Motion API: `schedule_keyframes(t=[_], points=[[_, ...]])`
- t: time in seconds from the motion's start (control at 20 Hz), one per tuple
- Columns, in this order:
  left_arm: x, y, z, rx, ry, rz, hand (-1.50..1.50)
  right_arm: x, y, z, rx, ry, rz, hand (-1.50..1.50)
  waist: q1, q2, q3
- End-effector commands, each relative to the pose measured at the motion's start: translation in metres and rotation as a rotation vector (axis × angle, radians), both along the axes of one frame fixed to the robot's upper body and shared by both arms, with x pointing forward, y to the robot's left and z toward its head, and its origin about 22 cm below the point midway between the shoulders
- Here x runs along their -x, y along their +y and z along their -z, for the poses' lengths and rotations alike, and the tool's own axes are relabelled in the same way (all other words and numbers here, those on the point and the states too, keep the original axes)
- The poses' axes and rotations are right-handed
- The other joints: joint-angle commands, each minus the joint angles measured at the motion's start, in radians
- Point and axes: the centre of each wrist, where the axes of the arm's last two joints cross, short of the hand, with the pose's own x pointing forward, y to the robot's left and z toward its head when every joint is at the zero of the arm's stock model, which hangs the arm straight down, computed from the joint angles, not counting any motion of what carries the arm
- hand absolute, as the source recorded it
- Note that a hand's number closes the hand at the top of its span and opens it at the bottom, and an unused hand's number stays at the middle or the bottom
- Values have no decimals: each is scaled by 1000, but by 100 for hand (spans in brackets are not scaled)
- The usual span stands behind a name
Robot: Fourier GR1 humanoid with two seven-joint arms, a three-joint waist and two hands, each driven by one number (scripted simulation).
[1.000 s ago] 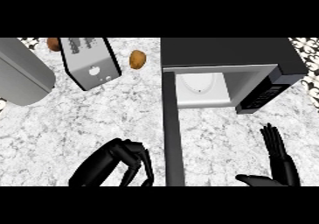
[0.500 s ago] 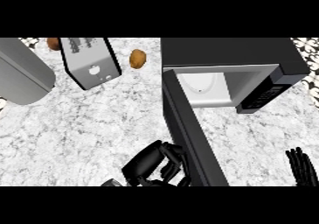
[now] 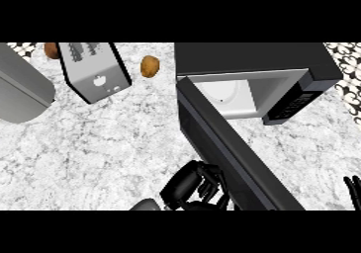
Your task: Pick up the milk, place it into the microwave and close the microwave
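The microwave [image 3: 256,57] stands at the back right with its cavity showing. A white milk carton [image 3: 225,95] stands inside, at the cavity's left, hard to tell from the pale walls. The dark door [image 3: 227,148] hangs half swung, running from the hinge at the cavity's left down toward the lower right. My left hand [image 3: 192,187] is against the door's outer face near its free end, fingers curled and holding nothing. Only the straight fingers of my right hand [image 3: 356,190] show, at the lower right edge and clear of the door.
A silver toaster [image 3: 95,74] lies at the back left of the marble counter [image 3: 103,143]. One brown roll [image 3: 150,66] sits to its right and another [image 3: 51,49] to its left. A large grey rounded object [image 3: 19,91] fills the left edge.
The door has swung from pointing straight at me toward the right, closing on the cavity. My left hand moved right with it. My right hand dropped toward the lower right edge.
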Motion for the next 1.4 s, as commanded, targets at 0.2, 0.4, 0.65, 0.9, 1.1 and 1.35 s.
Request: schedule_keyframes(t=[0.2,0.4,0.65,0.9,1.1,1.35], points=[[-9,-15,11,-19,53,-27,150,0,12,-48,-32,-74,-146,-150,-46,10,-2],[0,-27,4,51,34,-6,150,-12,17,-61,-44,-94,-178,-150,-54,15,-3],[-12,-35,-14,119,30,-65,150,-11,16,-73,-38,-89,-249,-150,-94,21,-3],[-21,-41,-33,195,-8,-188,150,-18,10,-89,19,-96,-268,-150,-113,25,-4],[-33,-41,-40,219,-4,-313,150,-21,-1,-106,69,-109,-276,-150,-135,26,-4],[-45,-45,-49,218,19,-379,-150,-28,-6,-115,54,-145,-269,-150,-157,37,-1]])
